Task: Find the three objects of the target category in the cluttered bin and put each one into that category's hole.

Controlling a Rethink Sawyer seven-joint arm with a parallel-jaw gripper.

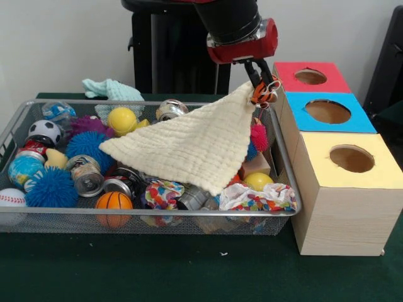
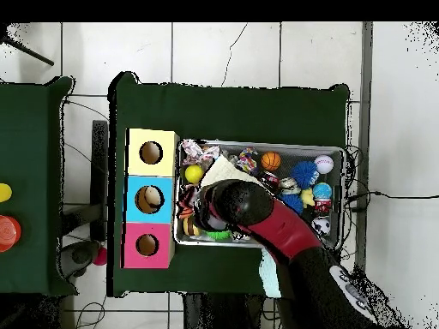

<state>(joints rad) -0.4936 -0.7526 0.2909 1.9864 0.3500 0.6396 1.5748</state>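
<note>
My gripper (image 1: 264, 91) hangs over the right end of the wire bin (image 1: 151, 212), close to the blue box. It is shut on one corner of a cream quilted cloth (image 1: 189, 148). The cloth's corner is lifted and the rest drapes down across the bin's middle, hiding what lies under it. Two patterned colourful cloths (image 1: 258, 198) (image 1: 162, 194) lie at the bin's front. In the overhead view the arm covers the gripper, and only part of the cream cloth (image 2: 225, 169) shows beside it.
Right of the bin stand three boxes with round holes on top: red (image 1: 310, 77), blue (image 1: 327, 111), yellow (image 1: 351, 158). The bin holds balls such as a basketball (image 1: 114, 202) and a blue spiky ball (image 1: 50, 187), plus metal cans (image 1: 87, 176). A teal cloth (image 1: 110, 89) lies behind the bin.
</note>
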